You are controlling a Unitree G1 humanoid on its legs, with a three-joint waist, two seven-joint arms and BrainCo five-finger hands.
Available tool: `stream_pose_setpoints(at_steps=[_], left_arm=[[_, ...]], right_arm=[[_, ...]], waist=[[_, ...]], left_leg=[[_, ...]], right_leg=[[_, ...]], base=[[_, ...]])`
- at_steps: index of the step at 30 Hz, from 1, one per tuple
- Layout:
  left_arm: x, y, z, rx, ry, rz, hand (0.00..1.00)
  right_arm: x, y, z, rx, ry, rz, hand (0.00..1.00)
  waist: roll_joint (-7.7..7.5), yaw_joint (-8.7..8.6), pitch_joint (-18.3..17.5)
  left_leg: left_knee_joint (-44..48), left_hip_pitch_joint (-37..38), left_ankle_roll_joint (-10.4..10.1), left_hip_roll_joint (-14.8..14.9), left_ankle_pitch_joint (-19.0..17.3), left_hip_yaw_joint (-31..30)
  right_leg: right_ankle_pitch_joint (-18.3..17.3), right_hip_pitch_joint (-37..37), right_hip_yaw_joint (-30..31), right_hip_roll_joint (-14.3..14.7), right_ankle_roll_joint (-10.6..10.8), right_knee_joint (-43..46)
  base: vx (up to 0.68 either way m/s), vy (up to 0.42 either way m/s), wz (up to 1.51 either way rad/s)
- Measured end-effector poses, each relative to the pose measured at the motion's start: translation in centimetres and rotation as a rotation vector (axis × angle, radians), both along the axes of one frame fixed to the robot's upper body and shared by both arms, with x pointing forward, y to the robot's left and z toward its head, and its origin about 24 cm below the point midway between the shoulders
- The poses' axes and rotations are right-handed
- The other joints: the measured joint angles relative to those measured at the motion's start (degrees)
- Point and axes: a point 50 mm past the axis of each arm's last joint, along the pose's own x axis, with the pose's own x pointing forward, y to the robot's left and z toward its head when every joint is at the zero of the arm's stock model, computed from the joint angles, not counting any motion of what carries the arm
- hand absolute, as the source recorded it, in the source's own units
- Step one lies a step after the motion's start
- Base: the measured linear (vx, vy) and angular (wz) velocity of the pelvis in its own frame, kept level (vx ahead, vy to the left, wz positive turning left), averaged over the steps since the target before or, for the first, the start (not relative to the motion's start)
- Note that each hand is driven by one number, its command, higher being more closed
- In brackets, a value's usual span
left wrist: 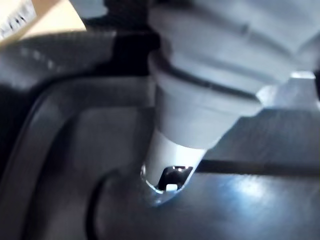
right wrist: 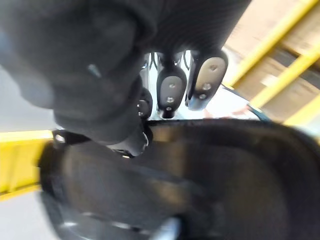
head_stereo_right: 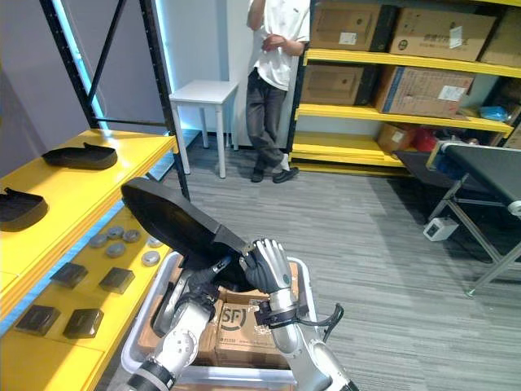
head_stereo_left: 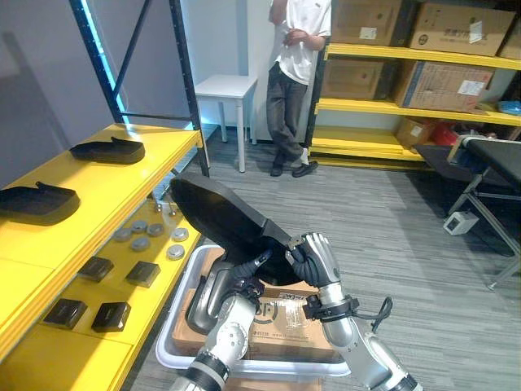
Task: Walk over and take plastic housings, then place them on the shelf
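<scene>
Housing (head_stereo_left: pixel 216 213) edge in right hand (head_stereo_left: pixel 316 259), near shelf (head_stereo_left: pixel 114 186).

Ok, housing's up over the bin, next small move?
Probably swing the housing left toward the yellow shelf top: the right hand grips its near edge, the left hand is under it, it hangs above the white bin, and bare shelf lies beside two housings there.

- A person (head_stereo_left: pixel 295 73) stands at twelve o'clock, one hand at the chest, the other raised higher.
- White side table (head_stereo_left: pixel 226 85), eleven o'clock, just beside the person.
- Yellow racking (head_stereo_left: pixel 407 55) with cardboard boxes (head_stereo_left: pixel 452 28), one to two o'clock.
- Black-topped folding table (head_stereo_left: pixel 496 155), three o'clock.
- Round grey discs (head_stereo_left: pixel 151 236), nine o'clock.
- Small black blocks (head_stereo_left: pixel 98 293), eight o'clock.
- White tub (head_stereo_left: pixel 175 326) holding a cardboard carton (head_stereo_left: pixel 285 322), six o'clock.
</scene>
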Motion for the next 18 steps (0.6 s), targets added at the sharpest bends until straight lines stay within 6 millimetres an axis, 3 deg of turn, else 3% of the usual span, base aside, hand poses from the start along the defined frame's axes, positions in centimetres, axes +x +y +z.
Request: stream_pose_setpoints(at_steps=[3, 5, 7, 8, 10, 11, 13, 14, 16, 18], left_arm=[[-1.0, 2.1, -0.3, 0.005, -0.008, 0.078, 1.0], [-1.2, 3.9, 1.1, 0.0, -0.088, 0.158, 1.0], [-1.1, 4.3, 4.4, 0.048, -0.263, 0.178, 1.0], [-1.5, 4.7, 5.9, 0.125, -0.349, 0.195, 1.0], [-1.8, 5.3, 6.2, 0.208, -0.377, 0.212, 1.0], [-2.3, 5.6, 5.6, 0.309, -0.368, 0.217, 1.0], [-2.9, 6.2, 5.0, 0.402, -0.347, 0.227, 1.0], [-3.7, 7.5, 4.1, 0.506, -0.306, 0.247, 1.0], [-4.9, 9.4, 3.2, 0.639, -0.246, 0.281, 1.0], [-6.3, 11.7, 3.4, 0.832, -0.206, 0.334, 1.0]], right_arm=[[-0.9, 0.3, -2.4, 0.039, 0.126, 0.009, 0.0], [-1.6, 0.0, -4.9, 0.03, 0.255, 0.007, 0.0], [-2.4, -0.5, -7.7, 0.016, 0.404, 0.011, 0.0], [-2.4, -0.6, -8.1, 0.049, 0.442, 0.006, 0.0], [-1.8, -1.1, -7.5, 0.1, 0.425, -0.028, 0.0], [-0.7, -2.3, -6.6, 0.138, 0.388, -0.088, 0.0], [0.1, -3.5, -5.9, 0.164, 0.359, -0.14, 0.0], [0.7, -5.0, -5.3, 0.189, 0.326, -0.202, 0.0], [0.8, -6.4, -4.7, 0.232, 0.296, -0.266, 0.0], [0.3, -7.1, -4.3, 0.28, 0.279, -0.308, 0.0]], waist=[[-0.35, 0.28, 1.0], [-0.54, 1.08, 1.4], [-0.08, 2.68, 3.1], [0.65, 3.28, 3.4], [0.9, 2.79, 3.6], [1.07, 2.19, 3.6], [1.34, 1.92, 3.6], [1.71, 1.78, 3.5], [1.41, 2.67, 3.8], [1.3, 3.15, 3.9]], left_leg=[[0.0, -1.6, -0.4, -0.2, 1.0, -4.1], [0.0, -2.8, -0.7, -0.4, 1.7, -7.3], [0.0, -4.7, -1.3, -0.9, 3.1, -12.0], [-0.3, -6.9, -0.9, -0.5, 2.0, -9.8], [0.1, -8.4, 1.0, 1.6, 0.5, 3.0], [3.2, -10.2, 2.4, 5.1, -0.1, 20.9], [6.0, -10.7, 2.6, 8.3, 0.0, 33.3], [8.0, -10.8, 4.1, 10.1, 2.3, 42.1], [8.5, -11.3, 5.0, 7.7, 2.9, 41.5], [11.2, -11.3, 6.2, 5.6, 0.1, 40.0]], right_leg=[[-1.8, -0.1, -4.0, 0.0, -0.1, 2.0], [-3.2, 0.0, -7.3, -0.1, -0.2, 3.5], [-5.1, 0.1, -12.4, -0.6, -0.1, 5.8], [-5.7, 0.2, -16.2, -1.2, -0.2, 6.8], [-5.8, 1.6, -21.4, -1.8, 0.0, 6.1], [-6.2, 2.8, -26.2, -3.0, 0.8, 6.1], [-6.5, 3.7, -29.8, -3.5, 1.4, 6.2], [-6.6, 4.7, -32.9, -4.4, 2.2, 6.6], [-6.5, 5.7, -34.7, -6.7, 2.7, 7.5], [-6.4, 7.4, -36.3, -10.3, 2.8, 11.3]], base=[[0.01, -0.017, 0.73], [0.01, -0.032, 0.97], [-0.01, -0.037, 1.27], [-0.04, -0.032, 1.33], [0.0, -0.019, 1.62], [0.06, 0.025, 1.77], [0.14, 0.071, 1.45], [0.18, 0.065, 1.2], [0.26, 0.131, 0.94], [0.23, 0.151, 0.73]])
